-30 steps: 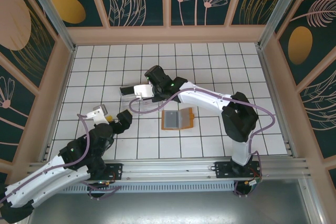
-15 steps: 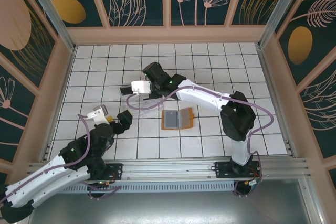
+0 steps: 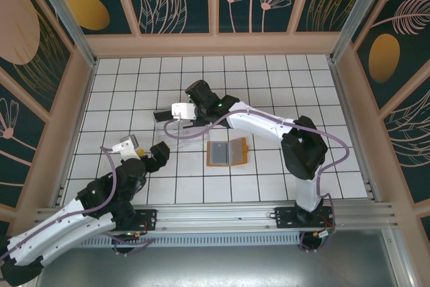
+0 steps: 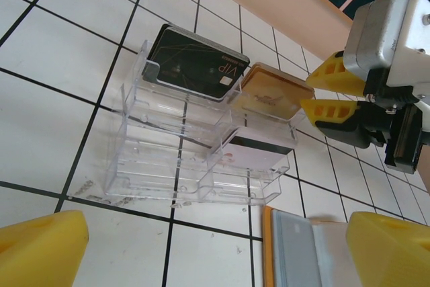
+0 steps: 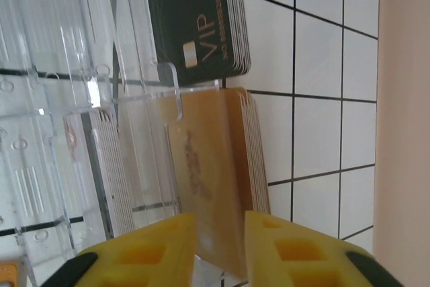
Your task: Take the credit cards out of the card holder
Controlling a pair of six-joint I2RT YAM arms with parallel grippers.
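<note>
Card holder (image 3: 240, 152) open on tabletop (image 3: 134, 78); grey card (image 3: 220, 153) on its L half. We judge card light, stiff, slick: pinch exposed edge. L fingers (image 4: 40, 247) wide, empty. R fingers (image 5: 154, 250) narrow, astride gold card (image 5: 215, 166) in clear tray (image 4: 168, 159); grip unclear.

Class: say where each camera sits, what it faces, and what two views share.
Top external: above and behind, facing down at table; left arm, right arm.
Left wrist: low, facing clear tray; left end effector below.
Right wrist: close on gold cards; right end effector below.
Shared: both wrist views show black VIP cards.
</note>
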